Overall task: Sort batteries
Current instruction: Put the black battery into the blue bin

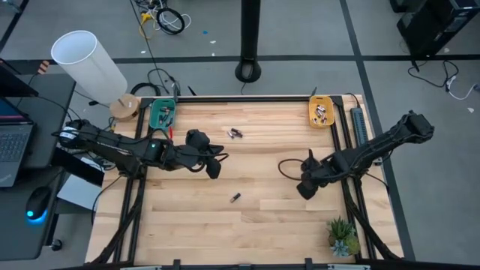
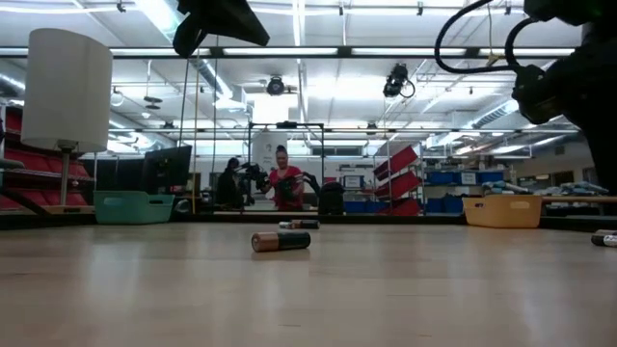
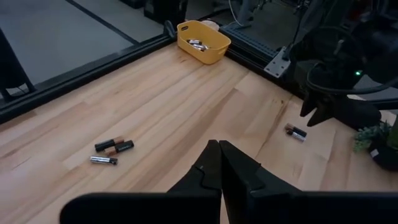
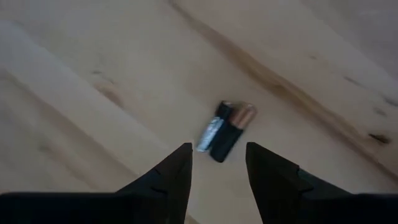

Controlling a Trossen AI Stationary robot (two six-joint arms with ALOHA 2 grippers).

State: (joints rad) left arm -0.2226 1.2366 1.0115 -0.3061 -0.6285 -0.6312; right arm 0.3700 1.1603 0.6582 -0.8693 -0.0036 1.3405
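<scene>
Right up close in the low view, a single battery (image 2: 281, 241) lies on its side on the wooden table (image 1: 255, 225), copper end and dark body, with more cells (image 2: 299, 225) just behind it. From above, that lone cell (image 1: 235, 198) sits near the table's middle, and a small cluster (image 1: 235, 133) rests farther back, between the two trays. The teal tray (image 1: 163, 115) at the back left corner holds a few cells; the orange tray (image 1: 322, 111) at the back right holds several too.

The left gripper (image 1: 215, 160) hangs above the boards just left of centre, near the cluster, its fingers (image 3: 208, 168) pressed together with nothing between them. The right gripper (image 1: 307, 187) hovers over the right side of the table, jaws parted a moderate way, empty. Its wrist camera looks straight down at two batteries (image 4: 225, 131) lying side by side and touching, one silvery, one dark with a copper end, just beyond the fingertips (image 4: 180, 158).
</scene>
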